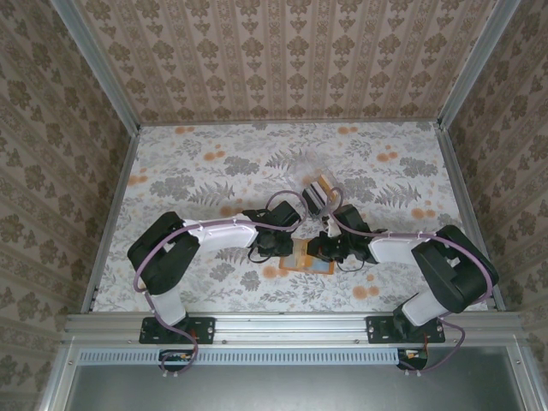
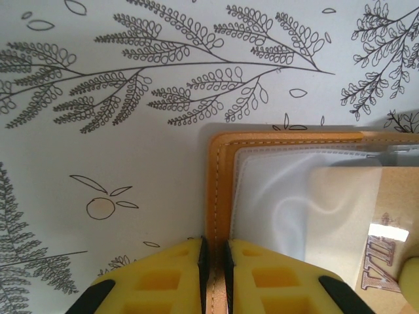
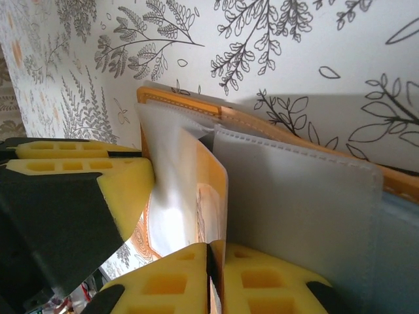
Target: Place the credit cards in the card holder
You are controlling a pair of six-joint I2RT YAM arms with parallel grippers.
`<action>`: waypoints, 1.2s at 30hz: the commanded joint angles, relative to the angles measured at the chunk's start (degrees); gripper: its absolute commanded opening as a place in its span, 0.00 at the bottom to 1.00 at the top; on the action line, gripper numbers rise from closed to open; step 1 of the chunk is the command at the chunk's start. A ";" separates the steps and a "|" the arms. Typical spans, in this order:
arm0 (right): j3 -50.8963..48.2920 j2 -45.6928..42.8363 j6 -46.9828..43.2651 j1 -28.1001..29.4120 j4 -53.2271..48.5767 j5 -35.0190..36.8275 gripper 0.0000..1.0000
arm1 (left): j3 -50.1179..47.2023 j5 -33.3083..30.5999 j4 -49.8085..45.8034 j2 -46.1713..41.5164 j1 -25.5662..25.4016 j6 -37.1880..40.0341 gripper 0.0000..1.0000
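A flat orange fold-over card holder [image 1: 301, 262] was seen lying open on the floral-printed tabletop [image 1: 214, 163], near the front edge and between the two arms. Its left edge was pinched by the left gripper [image 2: 214, 252]. The yellow fingers were drawn almost together on the stitched orange border, so that the holder was pinned in place. The right gripper [image 3: 215, 254] was closed nearly as far on the right end of a thin yellowish plastic credit card [image 3: 211, 186], and only the card's edge was seen between its jaws. In the left wrist view the card's left portion was dimmed by a frosted translucent sleeve [image 2: 275, 183], so the card was judged to be partly inside a pocket already.

The coming move was judged to turn on one line. The card lay to the left of the right gripper, its long axis appeared to run across the holder toward the left gripper, and the pocket mouth faced right. A push leftward along that axis was called for, to be made by the right arm, by which the card was held. A corner could be jammed against the sleeve's stitched seam by any tilt. A clear plastic box [image 1: 312, 187] was seen on the far side of the holder, just beyond the grippers.
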 commanded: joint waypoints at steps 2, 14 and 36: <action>-1.22 -1.84 2.49 1.00 -3.39 6.36 0.14 | -0.98 3.39 0.50 2.06 -0.92 0.70 0.16; -3.55 -0.61 6.44 1.13 3.27 5.39 0.08 | -2.66 5.72 3.24 1.84 -1.10 -1.31 0.16; 3.55 -6.89 -0.08 2.98 -16.85 12.57 0.39 | -3.17 4.65 3.17 1.58 -0.95 -1.66 0.16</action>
